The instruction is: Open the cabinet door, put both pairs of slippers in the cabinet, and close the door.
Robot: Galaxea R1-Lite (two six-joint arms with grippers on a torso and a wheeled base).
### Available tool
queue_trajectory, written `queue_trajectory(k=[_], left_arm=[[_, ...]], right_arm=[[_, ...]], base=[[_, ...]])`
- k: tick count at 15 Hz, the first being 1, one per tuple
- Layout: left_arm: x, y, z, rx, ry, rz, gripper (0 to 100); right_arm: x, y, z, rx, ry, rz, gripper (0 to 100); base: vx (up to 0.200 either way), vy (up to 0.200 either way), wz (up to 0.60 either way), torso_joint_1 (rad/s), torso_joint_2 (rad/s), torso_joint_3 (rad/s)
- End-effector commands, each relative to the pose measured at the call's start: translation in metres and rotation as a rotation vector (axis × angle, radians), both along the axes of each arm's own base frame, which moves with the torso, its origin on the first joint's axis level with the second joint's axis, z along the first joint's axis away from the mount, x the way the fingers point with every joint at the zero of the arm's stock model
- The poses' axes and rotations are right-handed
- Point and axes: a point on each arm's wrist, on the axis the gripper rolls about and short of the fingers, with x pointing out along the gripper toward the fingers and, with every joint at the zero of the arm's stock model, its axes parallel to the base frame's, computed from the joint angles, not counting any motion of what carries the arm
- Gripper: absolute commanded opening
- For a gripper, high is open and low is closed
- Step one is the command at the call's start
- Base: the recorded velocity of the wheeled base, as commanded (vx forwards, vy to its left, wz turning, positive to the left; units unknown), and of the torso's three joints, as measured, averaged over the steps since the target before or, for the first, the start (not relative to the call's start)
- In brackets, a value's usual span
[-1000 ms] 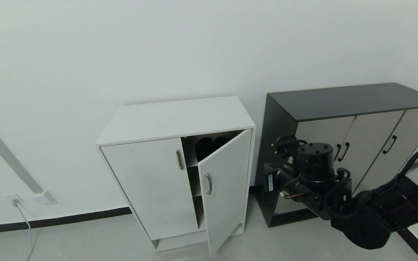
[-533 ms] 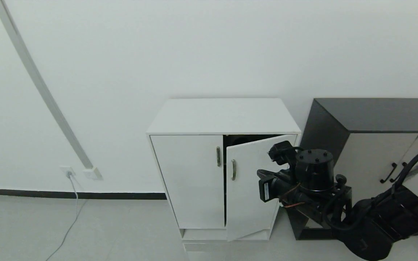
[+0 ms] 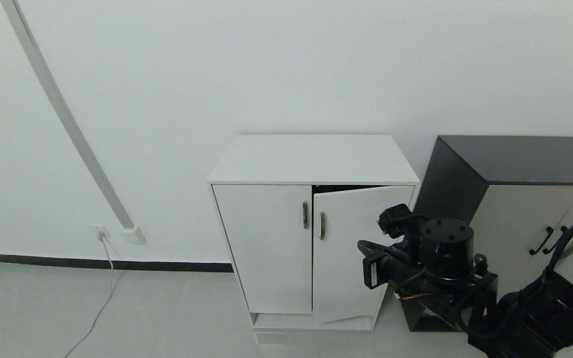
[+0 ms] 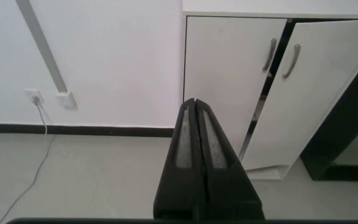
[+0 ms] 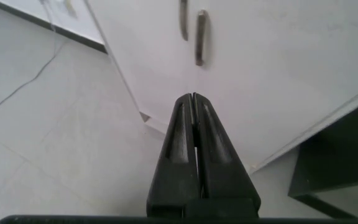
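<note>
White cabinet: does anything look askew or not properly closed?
The right door is slightly ajar: a dark gap shows above its top edge, and its bottom edge slants, unlike the flush left door.

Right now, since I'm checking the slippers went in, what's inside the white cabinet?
Only a dark sliver of interior shows above the nearly shut right door. It and the left door cover the rest, so slippers cannot be seen.

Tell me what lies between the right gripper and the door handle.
Nothing but bare door panel. In the right wrist view the shut right gripper points toward the door, and no object sits between its tip and the handle.
</note>
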Motion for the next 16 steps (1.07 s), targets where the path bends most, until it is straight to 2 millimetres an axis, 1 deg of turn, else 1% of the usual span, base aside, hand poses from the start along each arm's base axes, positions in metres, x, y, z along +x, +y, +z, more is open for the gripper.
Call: queue_trajectory(k=[1, 2, 4, 10, 11, 13, 16], left_arm=[[0.0, 0.0, 0.0, 0.0, 0.001, -0.001, 0], [0.0, 0.0, 0.0, 0.0, 0.001, -0.001, 0], [0.0, 0.0, 0.0, 0.0, 0.001, -0.001, 0], [0.0, 0.0, 0.0, 0.0, 0.001, -0.002, 0], [0.0, 0.0, 0.0, 0.0, 0.001, -0.002, 0], [0.0, 0.0, 0.0, 0.0, 0.001, -0.002, 0], [0.0, 0.0, 0.0, 0.0, 0.001, -0.001, 0]], right_arm=[[-0.015, -0.007, -0.011, -0.016, 0.004, 0.031, 0], [-0.022, -0.008, -0.014, -0.017, 0.005, 0.043, 0], [-0.031, -0.01, -0.018, -0.017, 0.005, 0.057, 0], [-0.034, -0.012, -0.022, -0.024, 0.013, 0.06, 0], [-0.033, -0.011, -0.024, -0.026, 0.019, 0.061, 0], [-0.029, -0.008, -0.028, -0.03, 0.025, 0.059, 0], [-0.008, 0.001, -0.036, -0.018, 0.016, 0.037, 0]], base=[[0.0, 0.0, 0.0, 0.0, 0.0, 0.0], [0.0, 0.0, 0.0, 0.0, 0.0, 0.0], [0.2, 0.0, 0.0, 0.002, 0.0, 0.005], [0.2, 0.0, 0.0, 0.004, 0.0, 0.003], [0.2, 0.0, 0.0, -0.002, 0.0, 0.002], [0.0, 0.0, 0.0, 0.0, 0.0, 0.0], [0.0, 0.0, 0.0, 0.0, 0.0, 0.0]])
